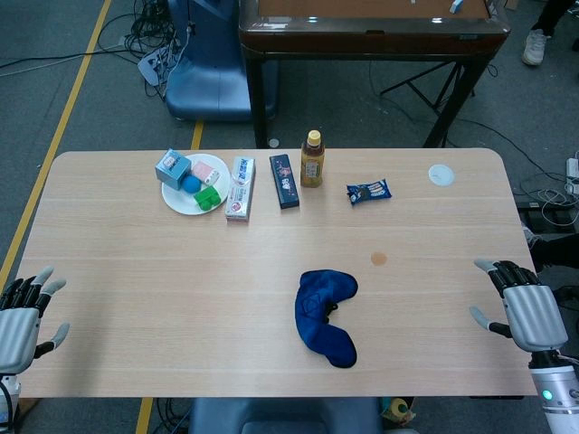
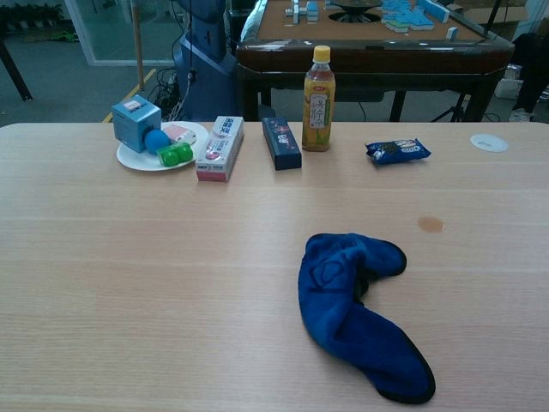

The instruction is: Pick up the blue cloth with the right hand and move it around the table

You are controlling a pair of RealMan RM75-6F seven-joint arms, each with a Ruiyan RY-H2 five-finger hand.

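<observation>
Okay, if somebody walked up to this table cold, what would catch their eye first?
Probably the blue cloth, lying curved and alone on the bare near part of the table. Next, the two grey hands at the near corners, left hand and right hand, both holding nothing. Then the bottle standing at the far edge.

Probably a lab, floor cables (image 1: 154,36), taped lines (image 1: 68,108)
</observation>
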